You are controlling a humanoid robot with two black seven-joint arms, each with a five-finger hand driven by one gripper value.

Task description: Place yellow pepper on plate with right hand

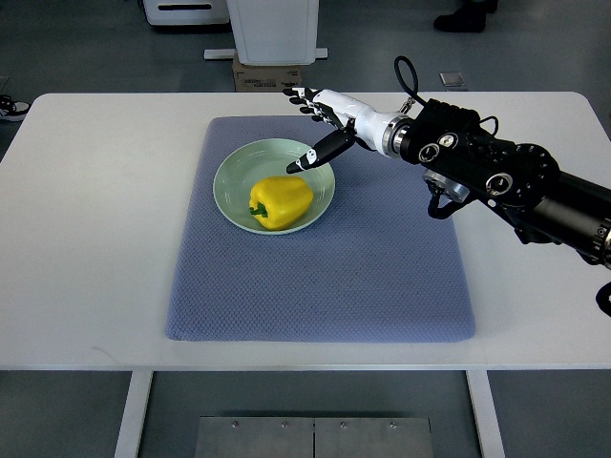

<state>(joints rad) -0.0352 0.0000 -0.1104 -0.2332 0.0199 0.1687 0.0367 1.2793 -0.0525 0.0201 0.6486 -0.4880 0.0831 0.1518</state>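
Observation:
A yellow pepper (280,201) with a green stem lies on its side in a pale green plate (232,176) on the blue-grey mat. My right hand (311,124) hovers over the plate's far right rim, just above and right of the pepper. Its fingers are spread and hold nothing. The thumb (315,156) points down toward the plate. The right arm (496,181) comes in from the right edge. The left arm is out of view.
The blue-grey mat (325,277) covers the middle of the white table (86,229). A cardboard box (267,74) and a white stand base sit on the floor beyond the table's far edge. A person's shoe (465,16) shows at the top.

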